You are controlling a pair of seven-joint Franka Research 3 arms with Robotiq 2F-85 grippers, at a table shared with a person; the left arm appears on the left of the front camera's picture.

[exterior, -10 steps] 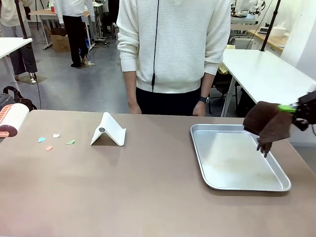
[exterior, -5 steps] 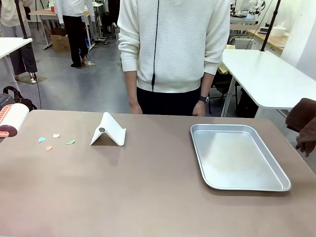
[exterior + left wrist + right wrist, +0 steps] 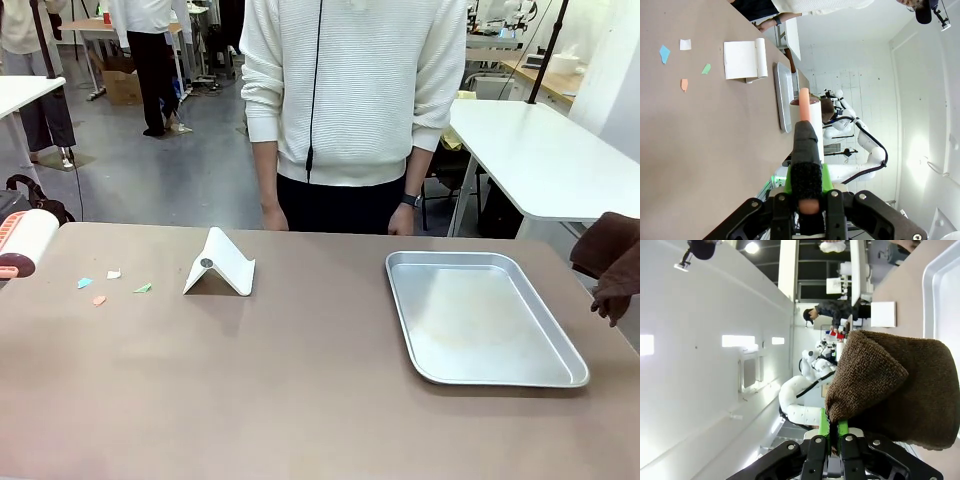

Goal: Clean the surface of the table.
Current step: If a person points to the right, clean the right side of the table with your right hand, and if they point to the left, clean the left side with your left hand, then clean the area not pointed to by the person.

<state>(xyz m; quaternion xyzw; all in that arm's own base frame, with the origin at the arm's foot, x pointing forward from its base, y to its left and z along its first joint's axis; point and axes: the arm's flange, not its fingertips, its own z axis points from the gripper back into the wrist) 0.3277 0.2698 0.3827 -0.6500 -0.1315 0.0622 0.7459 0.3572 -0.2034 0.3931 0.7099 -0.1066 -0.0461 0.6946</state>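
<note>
The brownish table [image 3: 300, 380] carries a few coloured paper scraps [image 3: 100, 285] near its left end. At the far left edge a white lint roller [image 3: 25, 240] with a salmon handle hovers. In the left wrist view my left gripper [image 3: 806, 187] is shut on that handle, and the roller [image 3: 807, 112] points along the table [image 3: 700, 140] past the scraps [image 3: 664, 52]. A brown cloth [image 3: 612, 260] hangs just beyond the table's right edge. In the right wrist view my right gripper [image 3: 833, 427] is shut on a corner of the cloth [image 3: 900, 385].
A silver tray [image 3: 480, 320] lies bare on the right half of the table. A white folded stand [image 3: 220, 265] sits left of centre, close to the scraps. A person in a white sweater stands at the far edge, hands down. White tables stand behind.
My right gripper has carried the brown cloth rightward, from above the tray's right rim to past the table's edge. The lint roller and everything on the table stay put.
</note>
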